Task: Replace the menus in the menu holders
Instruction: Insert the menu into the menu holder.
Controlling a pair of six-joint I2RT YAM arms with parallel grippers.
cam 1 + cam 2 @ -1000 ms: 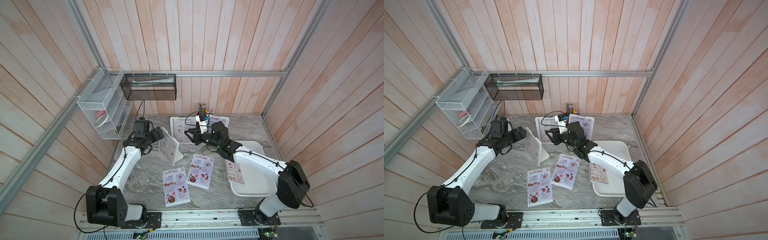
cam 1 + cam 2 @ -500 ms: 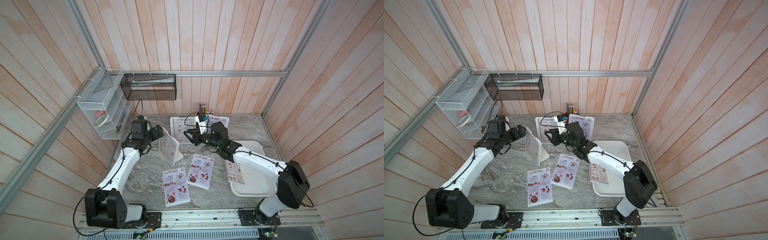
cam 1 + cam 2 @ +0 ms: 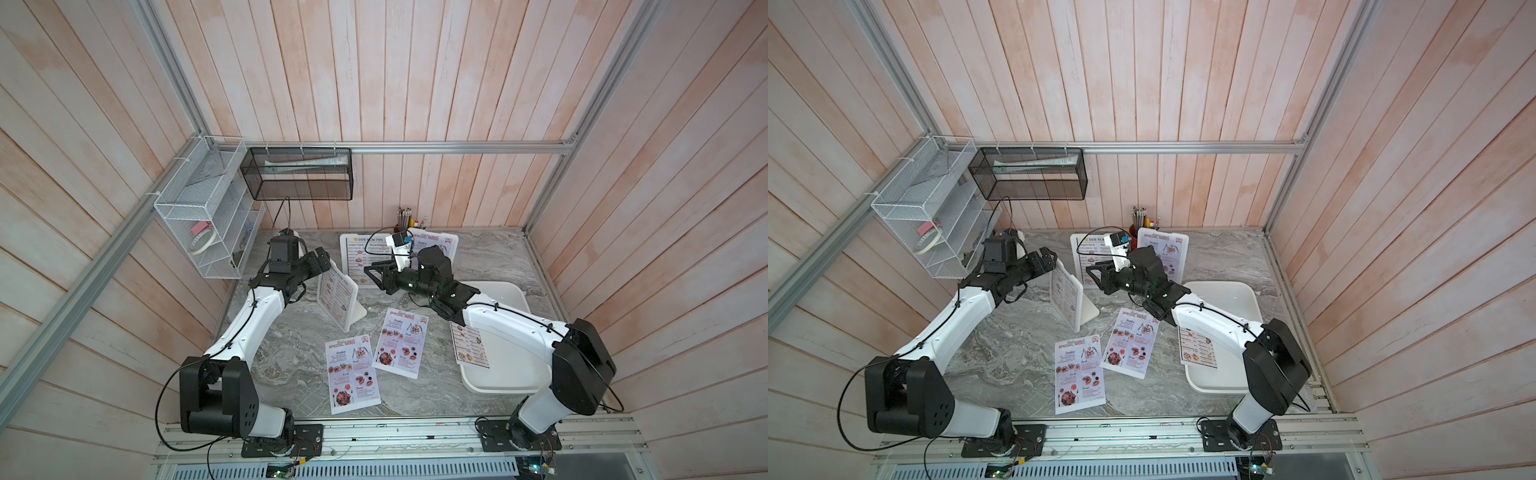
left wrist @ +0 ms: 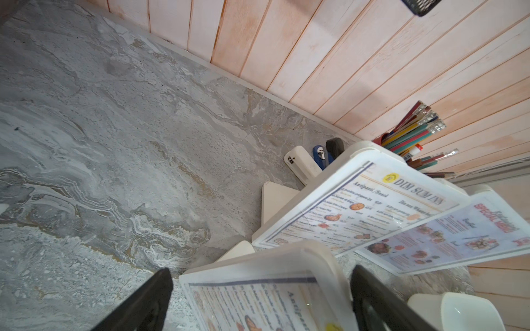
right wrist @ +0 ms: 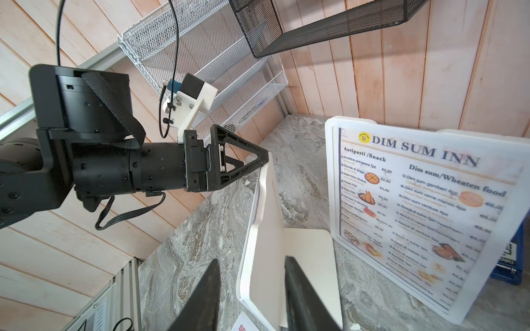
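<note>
Tabletop (image 4: pixel 114 143): menu holder (image 3: pixel 338 297) top sits between left end effector (image 4: pixel 259 272) jaws.

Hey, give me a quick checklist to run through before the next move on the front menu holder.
1. The left gripper is open: ok.
2. It straddles the top of the front menu holder: ok.
3. That holder stands upright on its base: ok.
4. The right gripper is empty, jaws apart, short of the holder: ok.
5. Two SPECIAL MENU sheets lie flat on the table: ok.
6. The old menu shows enough edge to pinch: cannot tell.
</note>
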